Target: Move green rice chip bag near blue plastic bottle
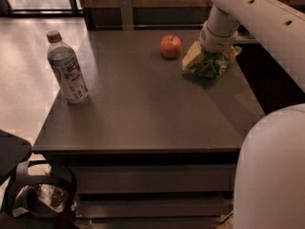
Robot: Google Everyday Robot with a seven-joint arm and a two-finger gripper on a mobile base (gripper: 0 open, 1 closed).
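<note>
The green rice chip bag lies crumpled at the far right of the dark table, just right of the apple. My gripper is down on top of the bag and hides most of it. The white arm reaches in from the upper right. The blue plastic bottle stands upright near the table's left edge, far from the bag.
An orange-red apple sits at the back of the table, close to the left of the bag. A large white part of the robot fills the lower right corner. A dark basket-like object sits on the floor at lower left.
</note>
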